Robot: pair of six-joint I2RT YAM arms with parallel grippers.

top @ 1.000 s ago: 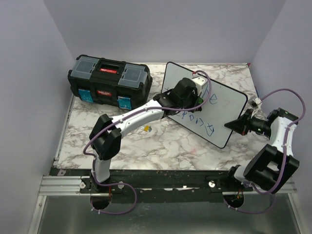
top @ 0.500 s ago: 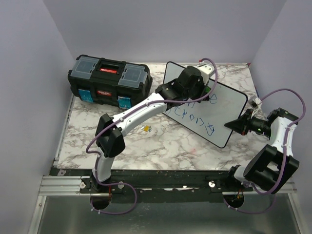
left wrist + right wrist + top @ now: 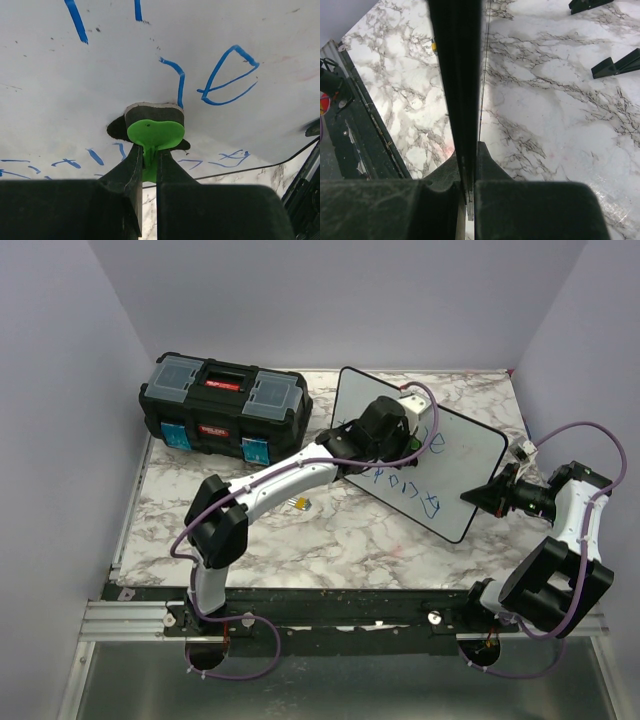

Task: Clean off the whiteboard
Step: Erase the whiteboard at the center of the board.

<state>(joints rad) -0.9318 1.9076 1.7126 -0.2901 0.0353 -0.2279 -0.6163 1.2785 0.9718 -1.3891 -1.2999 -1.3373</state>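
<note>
Whiteboard (image 3: 470, 450) first: a large flat white rectangle with a thin black rim and rounded corners, propped at a tilt on small black feet (image 3: 615, 65) toward the right rear of a grey-veined marble-pattern tabletop (image 3: 350, 540). Blue marker lettering (image 3: 225, 75) runs across its face. Plain lilac walls (image 3: 60, 390) close the table in on 3 sides, and a silver metal rail (image 3: 130, 618) lines the near edge, where the 2 arms are bolted. A black plastic toolbox with clear lid compartments (image 3: 222, 405) sits at the left rear, well apart from the board. A small yellow object (image 3: 299, 503) lies on the marble beside the left arm. The left gripper (image 3: 149, 150) has its fingers pressed together on the tab of a green eraser with a dark pad (image 3: 154, 131), the pad flat against the whiteboard. The right gripper (image 3: 467, 150) pinches the board's rim at its near right end. Half a second ago the left wrist reached further toward the board's far edge; it has drawn back nearer, while the right arm has not shifted.
</note>
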